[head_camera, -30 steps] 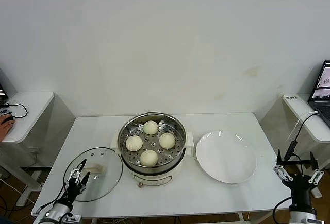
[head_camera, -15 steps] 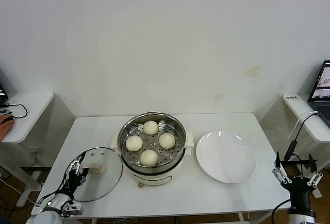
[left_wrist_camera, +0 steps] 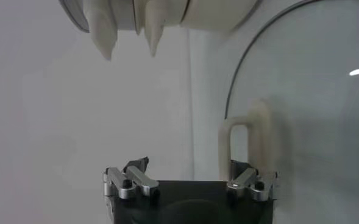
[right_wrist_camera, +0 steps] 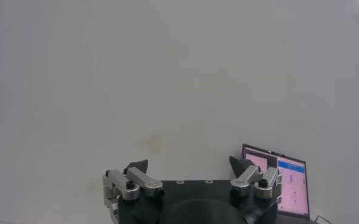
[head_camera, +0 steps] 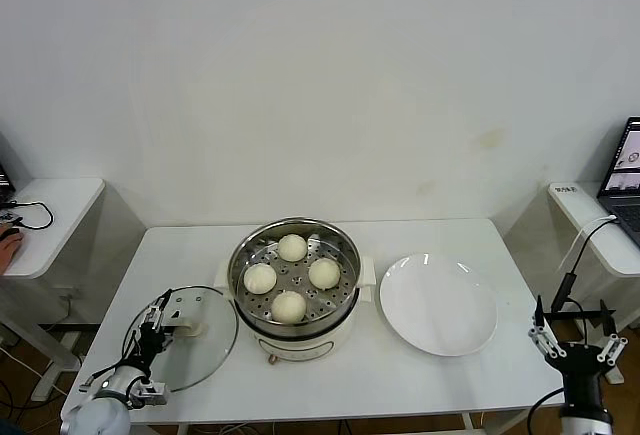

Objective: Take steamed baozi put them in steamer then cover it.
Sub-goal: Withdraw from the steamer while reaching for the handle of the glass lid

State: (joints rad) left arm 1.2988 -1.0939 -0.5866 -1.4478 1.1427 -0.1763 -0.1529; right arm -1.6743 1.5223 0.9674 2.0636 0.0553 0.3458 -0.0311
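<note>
Four steamed baozi [head_camera: 292,247] [head_camera: 260,278] [head_camera: 323,273] [head_camera: 289,306] lie on the perforated tray inside the steamer [head_camera: 340,330] at the middle of the table. The round glass lid [head_camera: 200,355] lies flat on the table left of the steamer, and its white handle [head_camera: 186,328] points up. My left gripper [head_camera: 156,323] is low over the lid's left part, open, right at the handle. In the left wrist view the handle [left_wrist_camera: 252,140] stands at one fingertip of the left gripper [left_wrist_camera: 190,173], with its bar between the jaws. My right gripper [head_camera: 575,333] hangs open off the table's right front corner.
An empty white plate [head_camera: 438,303] lies right of the steamer. Side tables stand at both ends, the right one with a laptop [head_camera: 630,175] and a cable. The steamer's base [left_wrist_camera: 161,12] shows close by in the left wrist view. A white wall is behind.
My left gripper has moved forward and right over the lid, up to its handle. The right arm has hardly moved.
</note>
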